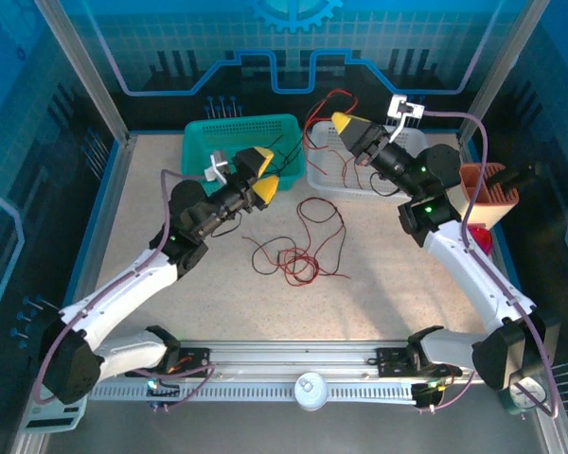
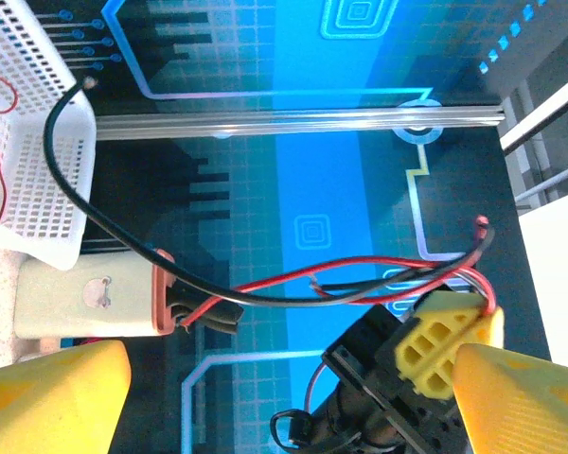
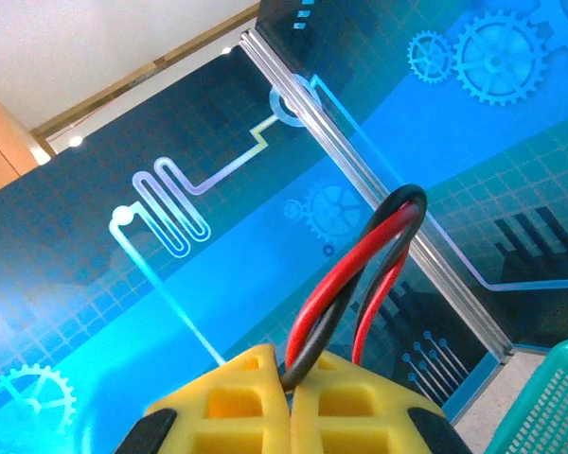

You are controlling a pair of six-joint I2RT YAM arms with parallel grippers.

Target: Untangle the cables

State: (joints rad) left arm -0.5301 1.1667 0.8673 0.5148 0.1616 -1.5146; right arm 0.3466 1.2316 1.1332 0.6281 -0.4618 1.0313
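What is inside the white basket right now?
In the left wrist view, red cable shows through the white basket's mesh wall. From above, the right arm hangs over most of the basket, so the rest of its inside is hidden.

no readable text, no labels, no numbers

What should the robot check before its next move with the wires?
1. Right gripper shut on the cables: ok.
2. Left gripper open: ok.
3. Held cables between the left fingers: not ok, they hang beyond the tips.
4. Red and black cables separated: not ok, twisted together.
5. Tangle on the table freed: not ok.
6. Held cables join that tangle: cannot tell.
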